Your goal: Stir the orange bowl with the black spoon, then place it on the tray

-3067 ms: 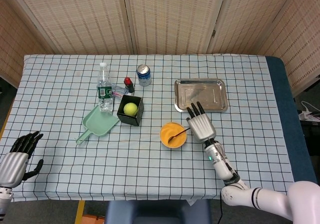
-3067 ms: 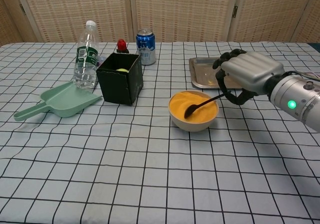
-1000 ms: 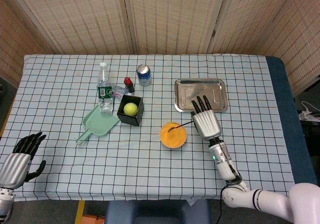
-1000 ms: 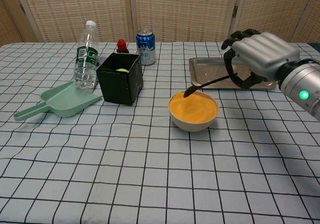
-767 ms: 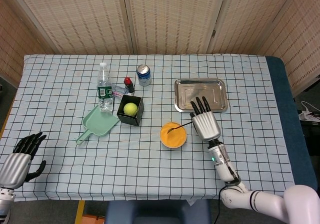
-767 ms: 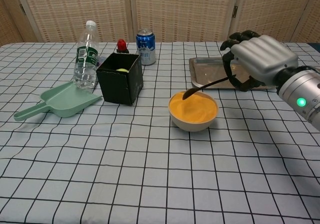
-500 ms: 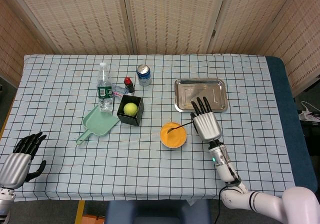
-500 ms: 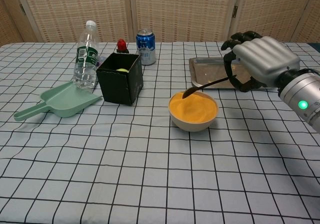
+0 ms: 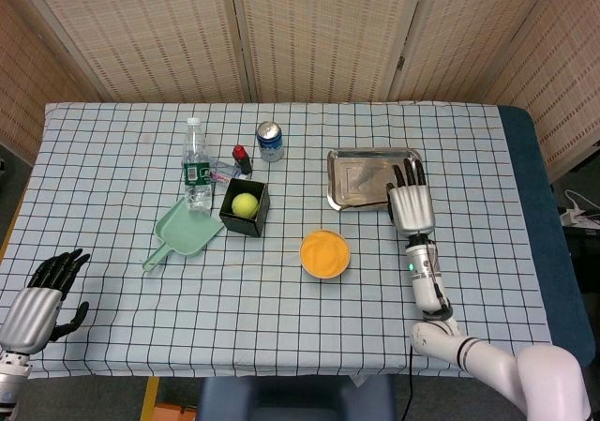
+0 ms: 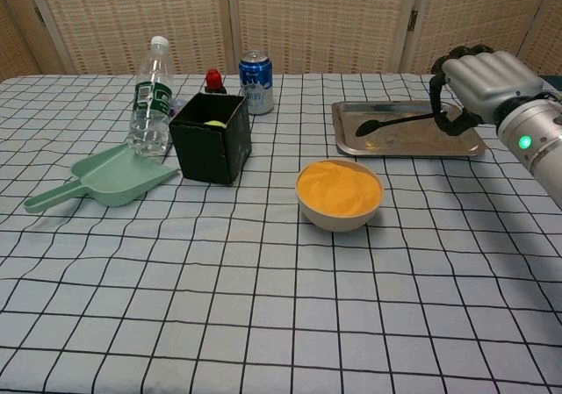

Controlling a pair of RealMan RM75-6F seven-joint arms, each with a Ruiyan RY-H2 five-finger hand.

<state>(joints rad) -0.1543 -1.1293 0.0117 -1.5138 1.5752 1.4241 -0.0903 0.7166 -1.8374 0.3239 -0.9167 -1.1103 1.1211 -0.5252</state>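
The orange bowl (image 9: 324,253) (image 10: 339,192) stands on the checked cloth, in front of the metal tray (image 9: 375,152) (image 10: 404,151). My right hand (image 9: 411,202) (image 10: 479,82) is over the tray's right end and grips the black spoon (image 10: 395,120) by its handle. The spoon reaches left, with its head low over the tray's left half. I cannot tell whether it touches the metal. My left hand (image 9: 37,308) rests at the near left table edge, fingers apart and holding nothing. It shows only in the head view.
Left of the bowl stand a black box (image 9: 245,207) (image 10: 209,137) with a yellow-green ball, a green dustpan (image 9: 183,229) (image 10: 105,176) and a water bottle (image 9: 194,163) (image 10: 151,96). A blue can (image 9: 270,141) (image 10: 255,82) and a red-capped bottle (image 9: 241,158) are behind them.
My right hand has carried the spoon from above the bowl back and to the right, over the tray. The left hand has not moved.
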